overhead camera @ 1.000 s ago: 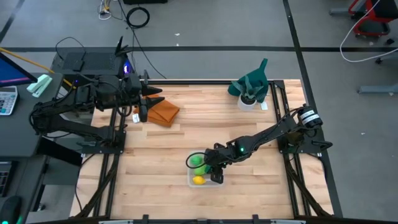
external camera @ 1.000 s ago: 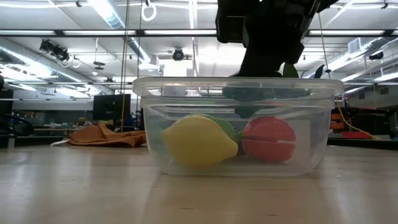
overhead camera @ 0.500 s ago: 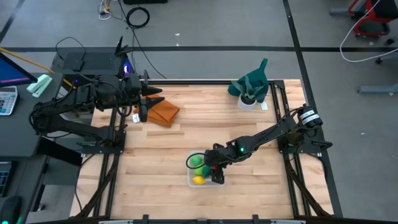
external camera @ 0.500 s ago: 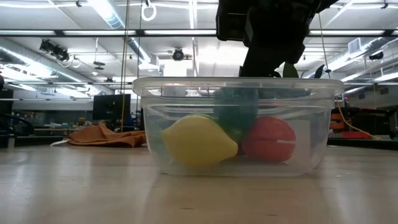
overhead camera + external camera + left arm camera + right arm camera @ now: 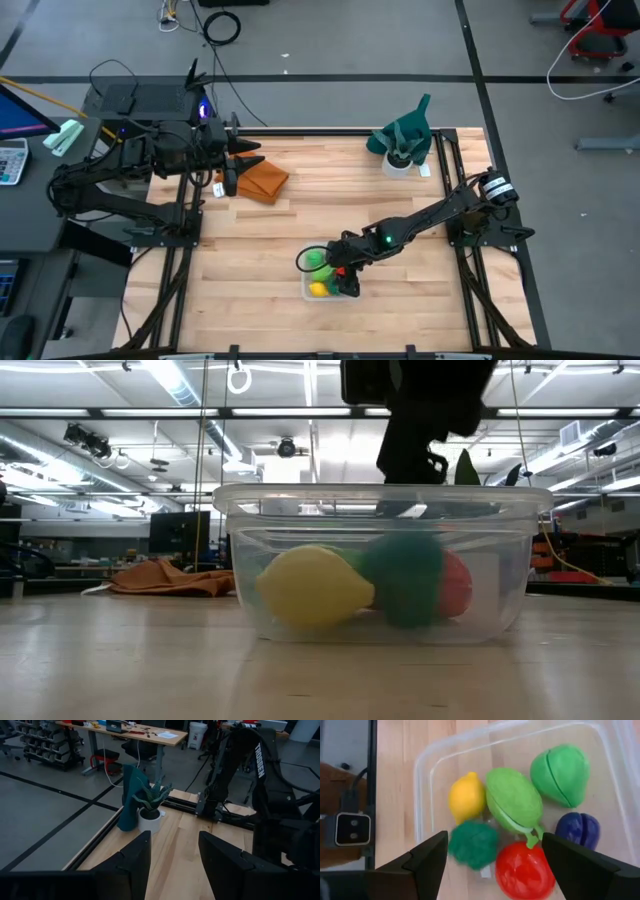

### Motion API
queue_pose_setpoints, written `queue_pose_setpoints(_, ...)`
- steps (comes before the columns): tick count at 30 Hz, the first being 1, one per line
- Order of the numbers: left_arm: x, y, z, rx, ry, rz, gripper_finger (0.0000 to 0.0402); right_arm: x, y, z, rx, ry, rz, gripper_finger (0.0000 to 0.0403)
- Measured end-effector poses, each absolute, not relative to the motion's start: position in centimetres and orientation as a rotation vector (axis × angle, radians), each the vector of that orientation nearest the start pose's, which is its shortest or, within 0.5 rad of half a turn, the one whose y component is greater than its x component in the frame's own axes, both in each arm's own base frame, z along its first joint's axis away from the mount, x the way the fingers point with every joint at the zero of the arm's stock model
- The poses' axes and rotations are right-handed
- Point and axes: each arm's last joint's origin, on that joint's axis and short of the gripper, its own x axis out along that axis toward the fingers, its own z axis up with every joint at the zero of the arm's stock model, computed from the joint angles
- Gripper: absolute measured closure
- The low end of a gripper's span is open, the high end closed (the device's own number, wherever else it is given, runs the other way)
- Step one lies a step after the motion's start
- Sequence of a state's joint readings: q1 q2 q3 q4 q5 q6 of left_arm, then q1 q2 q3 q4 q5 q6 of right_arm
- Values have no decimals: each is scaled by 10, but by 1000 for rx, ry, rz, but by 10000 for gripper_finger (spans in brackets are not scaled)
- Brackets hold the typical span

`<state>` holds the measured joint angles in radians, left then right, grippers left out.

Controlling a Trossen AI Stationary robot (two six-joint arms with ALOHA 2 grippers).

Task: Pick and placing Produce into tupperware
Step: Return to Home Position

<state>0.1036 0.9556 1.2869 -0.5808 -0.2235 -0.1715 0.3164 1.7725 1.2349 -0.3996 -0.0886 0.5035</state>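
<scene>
The clear square tub [image 5: 345, 292] [image 5: 380, 500] [image 5: 427, 765] stands near the table's near edge. Inside it lie the yellow lemon [image 5: 466, 796] [image 5: 312, 588], two light green pieces [image 5: 514, 800] [image 5: 561, 774], a purple piece [image 5: 580, 831], a red piece [image 5: 525, 871] [image 5: 458, 586] and the dark green piece [image 5: 473, 844] [image 5: 405, 582], which looks blurred on the tub's floor. My right gripper [image 5: 492, 862] [image 5: 342, 268] hovers open just above the tub. My left gripper [image 5: 172, 865] [image 5: 248, 157] is open and raised at the table's far left corner.
An orange-brown cloth [image 5: 262, 180] [image 5: 170, 577] lies at the far left beneath my left gripper. A white cup with a plant and dark green cloth [image 5: 402, 143] [image 5: 147, 810] stands at the far right. Bare wood lies between them and the tub.
The dark green piece has dropped out of my right gripper: a second ago it sat at the tub's rim between the fingers, then fell inside, and now it rests low among the yellow and red pieces. The gripper has risen slightly above the tub.
</scene>
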Motion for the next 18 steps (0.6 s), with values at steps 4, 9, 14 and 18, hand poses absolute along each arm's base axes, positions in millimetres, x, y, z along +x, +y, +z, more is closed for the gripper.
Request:
queue_pose_setpoints(4, 171, 24, 432, -154, 221, 346, 228, 355, 119, 226, 310, 1020, 139, 119)
queue_pose_setpoints(9, 171, 24, 432, -154, 222, 346, 228, 355, 119, 239, 292, 1054, 132, 124)
queue_pose_setpoints(14, 171, 24, 431, -152, 232, 346, 228, 350, 117, 244, 292, 1127, 100, 160)
queue_pose_setpoints(18, 171, 24, 430, -143, 246, 346, 228, 347, 114, 244, 288, 1165, 82, 239)
